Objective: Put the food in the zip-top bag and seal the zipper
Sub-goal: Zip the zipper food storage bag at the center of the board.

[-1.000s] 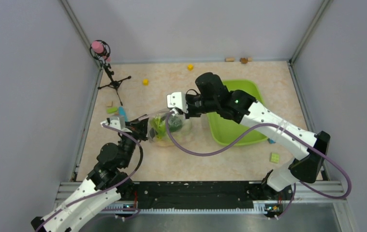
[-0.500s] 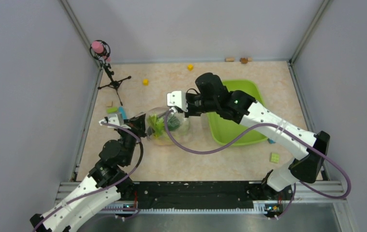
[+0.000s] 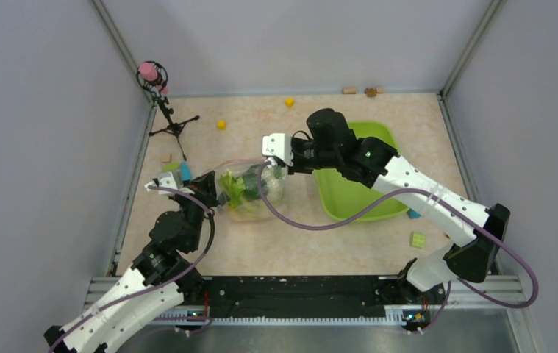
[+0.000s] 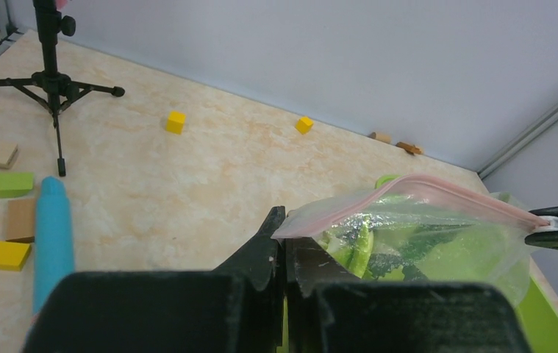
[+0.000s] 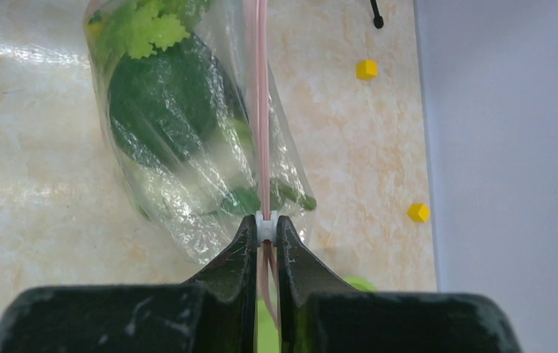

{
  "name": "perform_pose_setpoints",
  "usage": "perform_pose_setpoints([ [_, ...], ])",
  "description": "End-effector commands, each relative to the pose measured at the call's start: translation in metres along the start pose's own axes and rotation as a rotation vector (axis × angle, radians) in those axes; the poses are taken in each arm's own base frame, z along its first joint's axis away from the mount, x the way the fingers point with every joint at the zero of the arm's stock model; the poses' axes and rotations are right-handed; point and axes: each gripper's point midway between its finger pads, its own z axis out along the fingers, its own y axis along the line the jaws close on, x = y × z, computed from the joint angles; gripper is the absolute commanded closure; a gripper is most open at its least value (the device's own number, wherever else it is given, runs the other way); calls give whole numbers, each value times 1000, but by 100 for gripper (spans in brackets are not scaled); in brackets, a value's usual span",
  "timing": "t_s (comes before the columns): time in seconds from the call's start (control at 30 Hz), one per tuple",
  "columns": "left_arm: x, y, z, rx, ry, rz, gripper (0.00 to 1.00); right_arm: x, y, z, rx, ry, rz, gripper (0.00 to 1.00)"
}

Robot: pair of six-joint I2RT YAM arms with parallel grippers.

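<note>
My left end effector (image 4: 284,234) is clamped on the left corner of the zip-top bag (image 4: 437,243), and my right end effector (image 5: 265,224) is clamped on the white slider of the zipper (image 5: 262,110). The bag sits between them, centre-left over the tabletop (image 3: 298,243). It is light, floppy, slippery film, best held by its stiffer strip. Crinkles blur the food (image 5: 158,103), and I cannot tell whether the seal is complete.

Bare marble-patterned tabletop (image 3: 261,243) lies open before the clear crinkly bag (image 3: 254,193); the lime-green plastic tray (image 3: 356,195) crowds its right, the black tripod stand (image 3: 174,129) and coloured blocks (image 4: 0,184) its left
</note>
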Motion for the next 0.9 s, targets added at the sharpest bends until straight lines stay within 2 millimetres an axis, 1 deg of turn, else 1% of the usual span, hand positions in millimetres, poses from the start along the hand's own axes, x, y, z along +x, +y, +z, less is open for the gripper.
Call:
perform_pose_setpoints([
  [0.0,-43,34,-2,-216,-137,-37,100,24,-27,-42,131,91,51,100],
  [0.33,-43,42,-3,-268,-132,-29,100,35,-35,-56,178,84,89,100],
  [0.4,-42,41,-3,-263,-127,-28,100,33,-36,-59,180,68,96,100],
  [0.47,-41,35,-2,-234,-116,-31,100,29,-35,-61,178,48,102,100],
  [0.53,-40,20,0,-153,-88,-27,100,18,-33,-64,171,2,131,100],
  [0.6,-35,-1,-1,-28,-30,11,100,6,-31,-68,160,-46,173,100],
  [0.67,-34,-17,-4,47,22,-2,100,-7,-33,-77,181,-97,237,100],
  [0.7,-37,-24,-7,78,43,-3,100,-15,-36,-83,201,-128,284,100],
  [0.73,-38,-30,-10,102,67,-16,100,-24,-38,-92,220,-164,331,100],
  [0.77,-46,-36,-13,123,74,-34,100,-32,-38,-98,227,-193,387,100],
  [0.8,-50,-38,-15,126,86,-51,100,-39,-38,-105,233,-219,443,100],
  [0.87,-55,-40,-20,126,120,-74,100,-46,-39,-118,265,-251,569,100],
])
